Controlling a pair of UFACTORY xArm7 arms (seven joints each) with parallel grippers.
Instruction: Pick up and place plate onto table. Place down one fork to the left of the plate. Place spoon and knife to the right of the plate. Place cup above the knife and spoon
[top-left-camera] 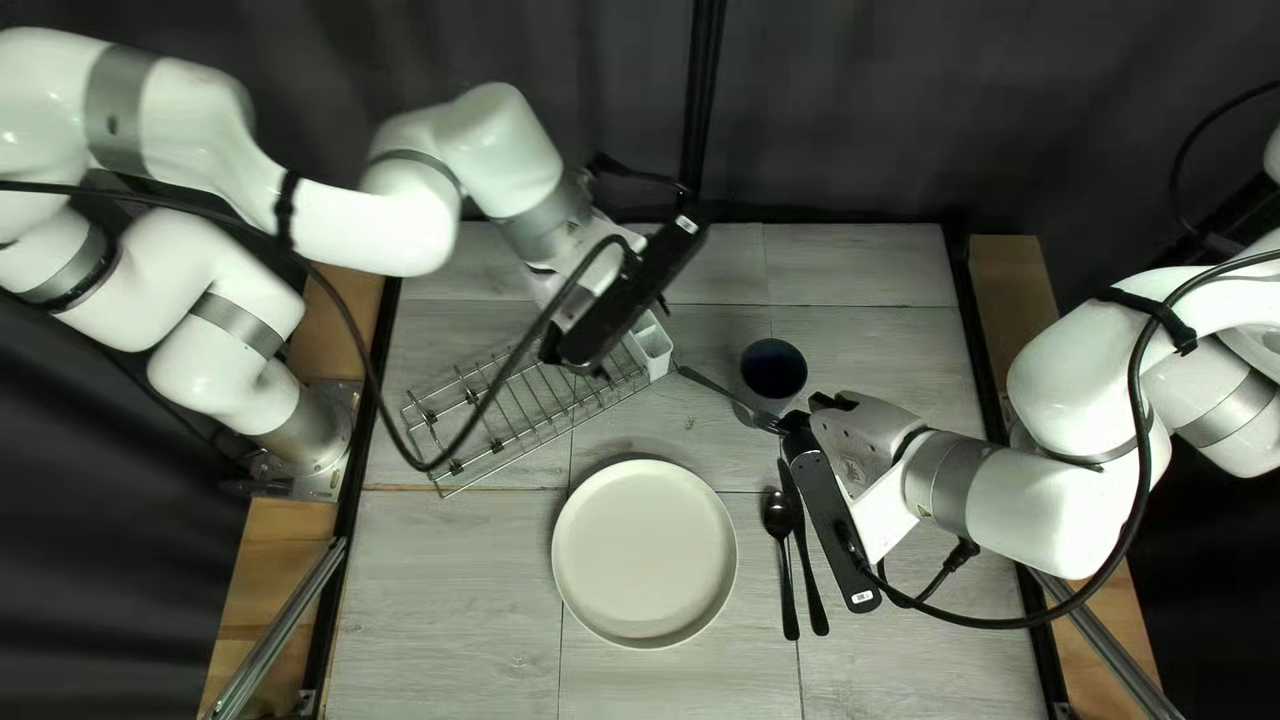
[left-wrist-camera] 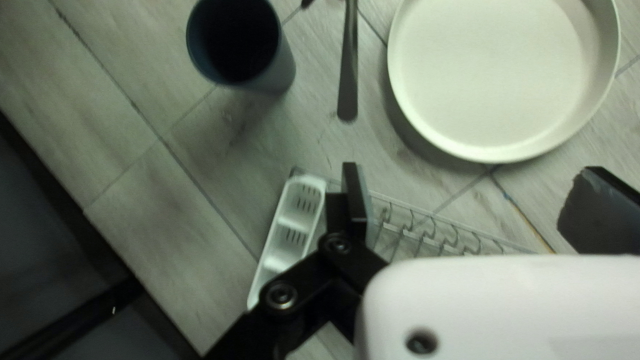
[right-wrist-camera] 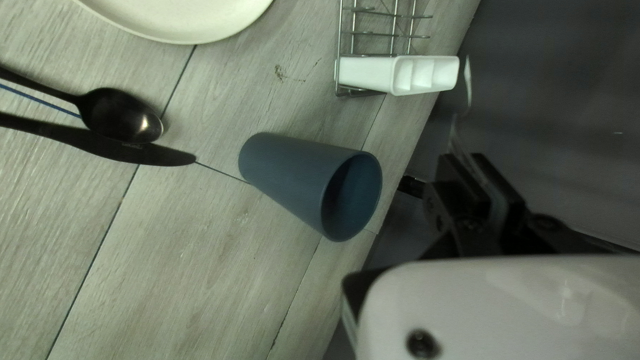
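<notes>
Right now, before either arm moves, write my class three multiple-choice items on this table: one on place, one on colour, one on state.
1. Where does the spoon lie?
A) In the dish rack
B) Between the plate and the knife
C) On the plate

2. What colour is the cup?
A) Red
B) Yellow
C) Blue

3. How are the fingers of my left gripper?
A) Apart, with nothing held
B) Shut on the cup
C) Pressed together

Key:
1 B: the top left view shows plate, spoon, knife in that order.
2 C: its side shows blue in the right wrist view.
3 A: the left wrist view shows a wide gap between them.
</notes>
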